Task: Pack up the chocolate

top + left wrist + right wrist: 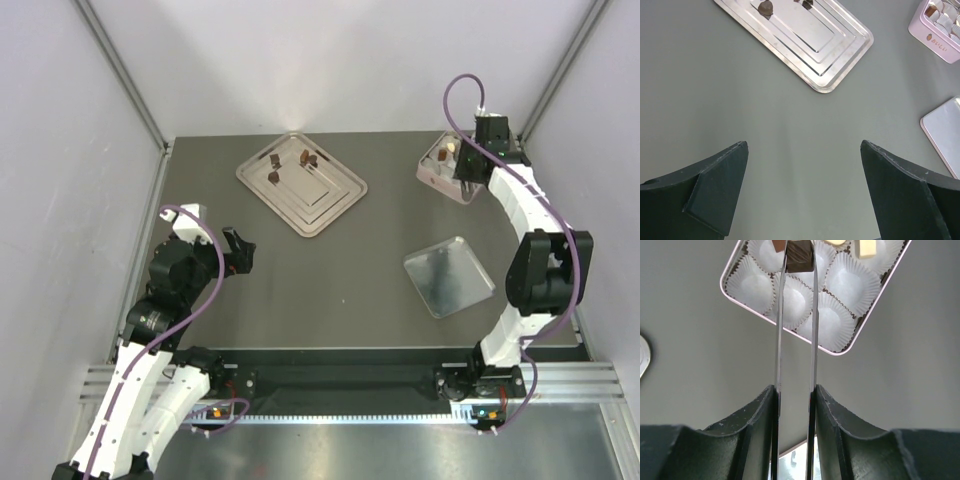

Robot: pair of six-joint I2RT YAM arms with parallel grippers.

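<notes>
Several dark brown chocolate pieces [273, 177] lie on the silver stepped tray [320, 200] at the back left; two of them [765, 7] show in the left wrist view. My right gripper [795, 390] is shut on a pair of metal tongs [779, 330]. The tongs' tips pinch one dark chocolate cube [799, 256] over the pink box [740, 297] of white paper cups. A cream chocolate piece [866, 247] sits in a far cup. My left gripper [804, 145] hangs open above bare table, holding nothing.
The pink box [432, 178] stands at the back right under my right gripper [470, 165]. A flat silver lid [448, 275] lies right of centre. My left gripper [240, 252] is near the left side. Grey walls enclose the table.
</notes>
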